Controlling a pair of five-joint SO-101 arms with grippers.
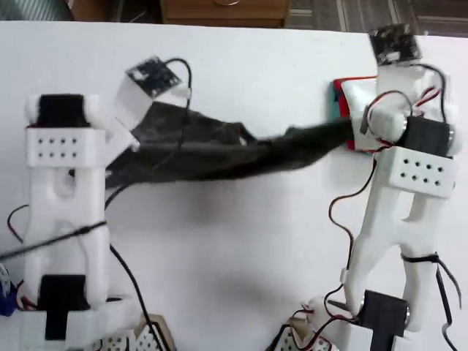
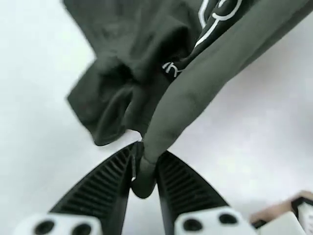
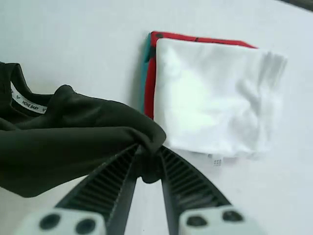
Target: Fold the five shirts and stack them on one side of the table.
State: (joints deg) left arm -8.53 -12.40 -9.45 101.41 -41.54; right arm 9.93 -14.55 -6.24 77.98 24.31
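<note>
While I look down from the high view, the dark shirt (image 1: 219,150) hangs stretched between my two arms across the white table (image 1: 234,248). One end lies by my left arm (image 1: 66,190) and the other reaches to my right arm (image 1: 409,175). Under the right arm's wrist lies a stack of folded shirts (image 1: 341,102). Its red and teal edge peeks out just beside the shirt's end, on the right side of the table.

From my left wrist view, my left gripper (image 2: 149,159) is clenched on a bunched fold of the dark shirt, the cloth squeezed between both ribbed fingers (image 2: 110,178). Beyond the pinch the fabric spreads out crumpled, with a white printed line on it.

From my right wrist view, my right gripper (image 3: 149,155) is grasping another bunch of the same shirt, jaws tight around it. A collar with a small white label (image 3: 27,104) shows farther along the cloth. Near the fingertips the stack rests flat on the table, with a white shirt (image 3: 215,98) on top, a red shirt (image 3: 151,83) beneath it and a teal sliver at the edge. I cannot tell whether the dark cloth touches the stack.
</note>
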